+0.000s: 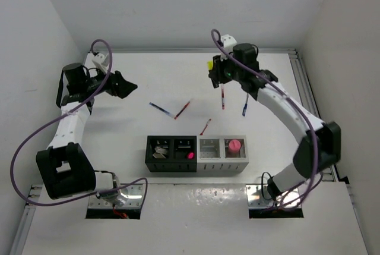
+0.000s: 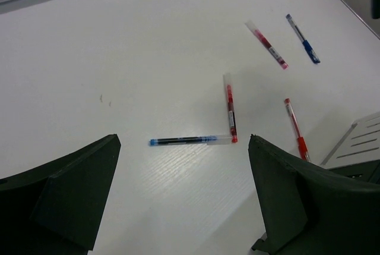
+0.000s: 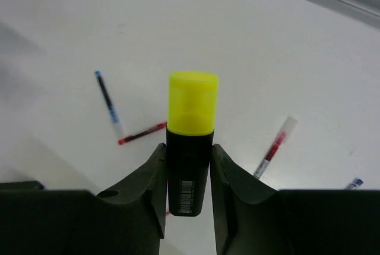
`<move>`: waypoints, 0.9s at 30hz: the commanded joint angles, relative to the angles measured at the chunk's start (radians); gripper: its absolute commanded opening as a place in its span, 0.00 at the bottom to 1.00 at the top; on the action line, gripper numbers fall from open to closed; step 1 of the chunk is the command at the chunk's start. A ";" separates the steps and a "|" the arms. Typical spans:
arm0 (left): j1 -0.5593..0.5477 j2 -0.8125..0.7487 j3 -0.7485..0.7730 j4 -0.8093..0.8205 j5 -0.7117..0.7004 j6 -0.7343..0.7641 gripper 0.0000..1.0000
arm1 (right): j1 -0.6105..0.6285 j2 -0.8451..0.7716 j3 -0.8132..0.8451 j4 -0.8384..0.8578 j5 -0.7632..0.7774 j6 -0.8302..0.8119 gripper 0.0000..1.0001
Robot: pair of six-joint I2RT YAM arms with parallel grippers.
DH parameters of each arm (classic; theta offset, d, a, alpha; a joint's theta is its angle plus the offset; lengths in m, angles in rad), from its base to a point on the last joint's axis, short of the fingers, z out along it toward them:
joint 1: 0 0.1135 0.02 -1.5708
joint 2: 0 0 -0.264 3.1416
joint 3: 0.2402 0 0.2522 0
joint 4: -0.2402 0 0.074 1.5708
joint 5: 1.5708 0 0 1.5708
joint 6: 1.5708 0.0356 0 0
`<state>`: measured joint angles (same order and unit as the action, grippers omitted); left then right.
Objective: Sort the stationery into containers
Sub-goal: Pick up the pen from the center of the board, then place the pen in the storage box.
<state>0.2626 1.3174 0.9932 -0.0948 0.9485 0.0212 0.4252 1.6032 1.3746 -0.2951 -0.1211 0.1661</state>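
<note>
Jaws of the left gripper (image 1: 123, 84) gape wide near the far left corner, facing a blue pen (image 2: 190, 141). It looks light, thin and prone to roll, so is probably best pinched mid-barrel. Toward the far right corner, the right gripper (image 1: 218, 71) clamps a yellow highlighter (image 3: 191, 118) by its stiff black body. Bins (image 1: 147, 154) sit by the near edge.

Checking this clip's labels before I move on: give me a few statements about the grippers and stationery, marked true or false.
1. The right gripper holds a yellow highlighter. True.
2. The left gripper grips a pen. False: it is open and empty.
3. Five pens lie on the table. True.
4. The glue stick lies on the table. False: it sits in the rightmost grey bin.
</note>
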 commanded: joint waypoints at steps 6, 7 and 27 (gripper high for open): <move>0.027 0.003 0.093 -0.014 0.038 0.069 0.97 | 0.188 -0.328 -0.521 0.634 -0.032 0.050 0.00; 0.024 0.005 0.097 -0.023 0.029 0.074 0.97 | 0.234 -0.368 -0.557 0.669 -0.026 0.036 0.00; 0.003 -0.082 0.078 -0.189 -0.028 0.177 0.97 | 0.529 -0.476 -0.865 1.034 -0.161 -0.085 0.00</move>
<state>0.2737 1.2961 1.0885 -0.2928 0.9176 0.1795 0.9401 1.1271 0.5190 0.6312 -0.2272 0.0864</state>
